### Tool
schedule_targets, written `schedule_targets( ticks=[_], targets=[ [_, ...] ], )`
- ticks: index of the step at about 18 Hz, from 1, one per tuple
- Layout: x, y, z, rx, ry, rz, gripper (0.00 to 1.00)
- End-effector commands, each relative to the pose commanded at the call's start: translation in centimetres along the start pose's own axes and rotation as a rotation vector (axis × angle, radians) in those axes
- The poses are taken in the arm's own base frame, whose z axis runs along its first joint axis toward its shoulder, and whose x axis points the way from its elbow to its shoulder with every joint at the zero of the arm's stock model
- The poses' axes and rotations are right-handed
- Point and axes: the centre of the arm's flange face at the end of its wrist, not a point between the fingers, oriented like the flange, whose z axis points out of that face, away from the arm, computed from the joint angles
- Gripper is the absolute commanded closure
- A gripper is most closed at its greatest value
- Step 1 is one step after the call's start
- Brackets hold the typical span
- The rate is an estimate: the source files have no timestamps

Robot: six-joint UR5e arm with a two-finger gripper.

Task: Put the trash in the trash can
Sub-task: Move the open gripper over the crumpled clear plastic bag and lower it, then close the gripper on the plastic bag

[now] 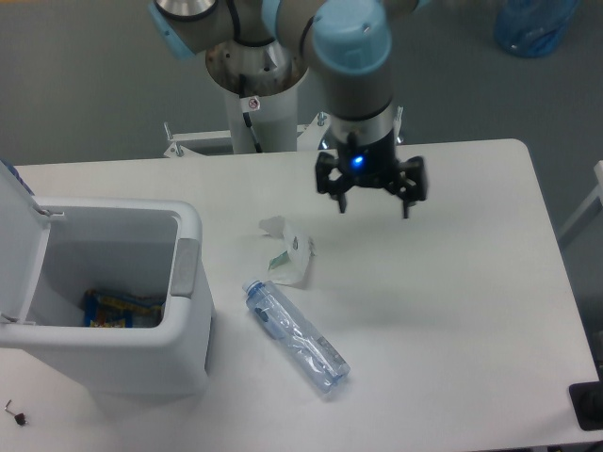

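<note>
Two pieces of trash lie on the white table. A crumpled white paper wrapper with green print [290, 250] sits mid-table. Just in front of it lies a crushed clear plastic bottle [296, 337] with its bluish cap toward the bin. The trash can [188, 273] is a white bin at the left with its lid flipped open and a grey latch on its rim. My gripper [373, 207] hangs open above the table, up and to the right of the wrapper, holding nothing.
A colourful wrapper [118, 309] lies inside the bin. The arm's base column [256, 85] stands behind the table's far edge. A black block [588, 407] sits at the front right corner. A tiny dark object [16, 414] lies at the front left.
</note>
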Motion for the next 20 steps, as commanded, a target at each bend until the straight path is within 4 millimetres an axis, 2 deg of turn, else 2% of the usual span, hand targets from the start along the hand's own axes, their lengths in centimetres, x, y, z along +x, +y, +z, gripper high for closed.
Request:
schedule_targets(
  ticks=[4, 9, 16, 17, 18, 20],
  targets=[
    [3.0, -0.5, 3.4, -0.041, 0.066, 0.019, 0.00],
    [5.4, -1.7, 7.2, -0.089, 0.129, 0.028, 0.00],
    [5.9, -2.1, 8.7, -0.111, 0.146, 0.017, 0.00],
    [6.0, -2.1, 9.0, -0.117, 0.147, 0.016, 0.01],
    [5.9, -2.0, 9.1, -0.123, 0.146, 0.017, 0.07],
    [5.9, -2.0, 9.1, -0.122, 0.147, 0.015, 0.23]
  ],
)
